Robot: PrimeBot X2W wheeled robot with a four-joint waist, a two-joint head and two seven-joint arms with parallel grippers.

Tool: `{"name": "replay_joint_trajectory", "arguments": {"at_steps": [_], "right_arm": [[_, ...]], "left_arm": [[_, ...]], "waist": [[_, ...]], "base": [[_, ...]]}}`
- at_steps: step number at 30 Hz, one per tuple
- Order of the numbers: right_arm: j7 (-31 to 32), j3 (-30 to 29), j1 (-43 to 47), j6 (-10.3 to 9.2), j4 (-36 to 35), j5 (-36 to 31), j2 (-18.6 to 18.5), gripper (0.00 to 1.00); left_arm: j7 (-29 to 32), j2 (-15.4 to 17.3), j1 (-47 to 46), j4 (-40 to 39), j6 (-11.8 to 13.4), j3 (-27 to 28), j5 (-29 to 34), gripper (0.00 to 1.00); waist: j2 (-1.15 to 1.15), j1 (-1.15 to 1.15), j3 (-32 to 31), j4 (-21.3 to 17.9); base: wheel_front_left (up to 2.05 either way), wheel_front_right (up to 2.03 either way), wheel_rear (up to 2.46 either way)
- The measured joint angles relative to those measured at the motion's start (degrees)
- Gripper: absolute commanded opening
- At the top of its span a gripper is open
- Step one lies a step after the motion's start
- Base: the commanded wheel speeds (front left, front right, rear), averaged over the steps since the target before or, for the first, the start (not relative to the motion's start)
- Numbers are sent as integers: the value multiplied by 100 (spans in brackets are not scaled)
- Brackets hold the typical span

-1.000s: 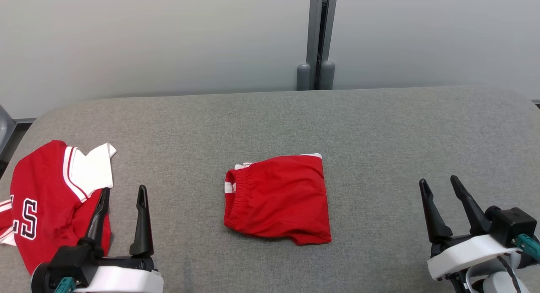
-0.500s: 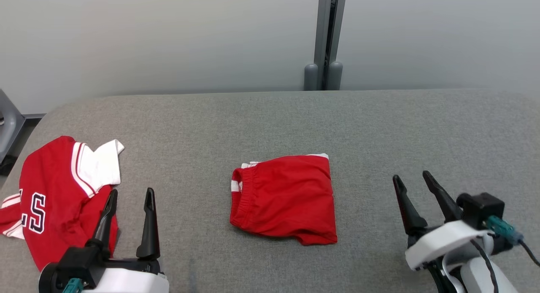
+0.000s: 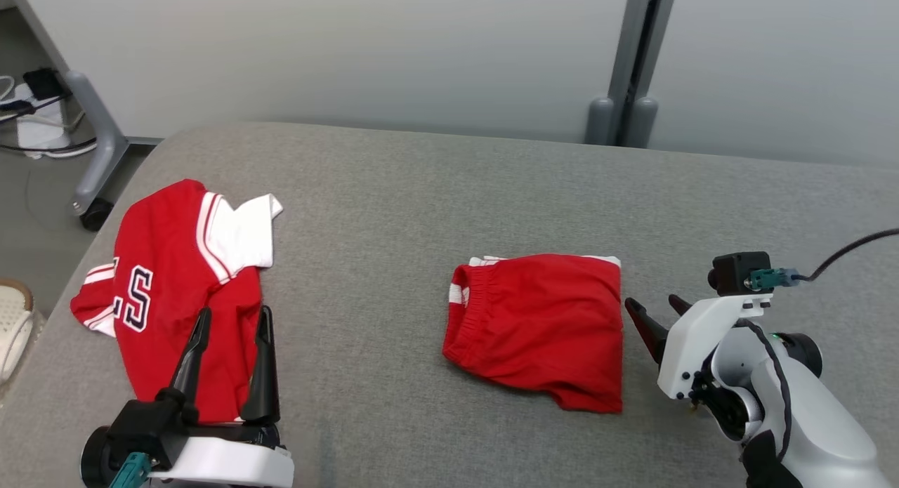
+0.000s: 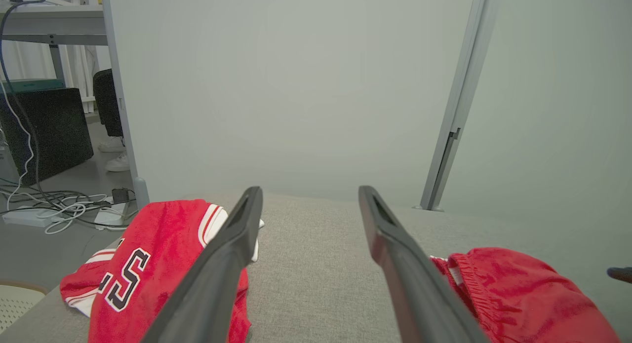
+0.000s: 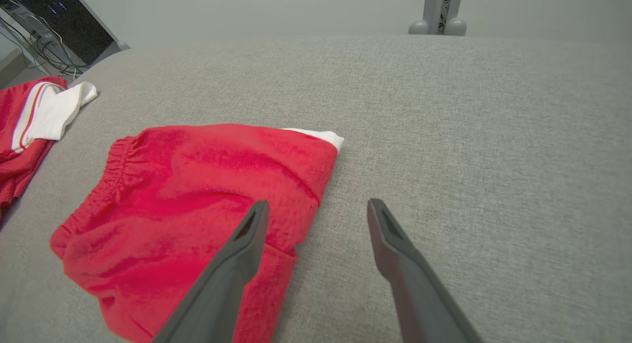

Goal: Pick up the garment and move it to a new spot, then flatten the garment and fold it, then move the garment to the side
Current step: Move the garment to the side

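Folded red shorts (image 3: pixel 541 326) with a white-striped waistband lie in the middle of the grey padded table (image 3: pixel 421 193). My right gripper (image 3: pixel 651 301) hovers open just off their right edge. In the right wrist view the right gripper (image 5: pixel 318 203) has its left finger over the corner of the shorts (image 5: pixel 197 190) and its right finger over bare table. A crumpled red and white jersey (image 3: pixel 175 284) with dark letters lies at the table's left end. My left gripper (image 3: pixel 235 310) stands open above its near right part. The left wrist view shows the left gripper (image 4: pixel 310 190) between jersey (image 4: pixel 148 244) and shorts (image 4: pixel 513 288).
The table's rounded left edge drops to a floor with cables and a grey wheeled leg (image 3: pixel 98 165). A pale woven thing (image 3: pixel 10 319) sits at the far left. A grey post (image 3: pixel 632 67) and a pale wall stand behind the table.
The camera has turned, shifting the whole picture rightward. My right gripper has closed in on the right edge of the shorts. The left gripper has stayed by the jersey, and both stay open.
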Motion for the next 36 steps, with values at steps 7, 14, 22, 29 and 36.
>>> {"name": "replay_joint_trajectory", "arguments": {"at_steps": [7,14,22,29,36], "right_arm": [[881,-207,-457,0,1028,560,186,100],[1220,-282,-587,0,1469,971,325,100],[814,-181,-654,1,1560,1081,356,0],[375,15,-764,1,1492,1177,334,0],[142,372,-758,0,1202,1347,200,0]], "left_arm": [[0,-7,-19,24,-7,-32,-52,100],[0,-9,-24,5,-5,-43,-96,100],[0,-9,-57,-4,9,-18,-113,100],[0,-9,-98,-7,-10,8,-71,100],[0,-8,-103,-77,-58,-25,18,100]], "waist": [[0,0,105,396],[0,0,215,543],[0,0,272,496],[0,0,215,259],[0,0,143,-275]], "base": [[0,0,0],[0,0,0],[0,0,0],[0,0,0],[0,0,0]]}}
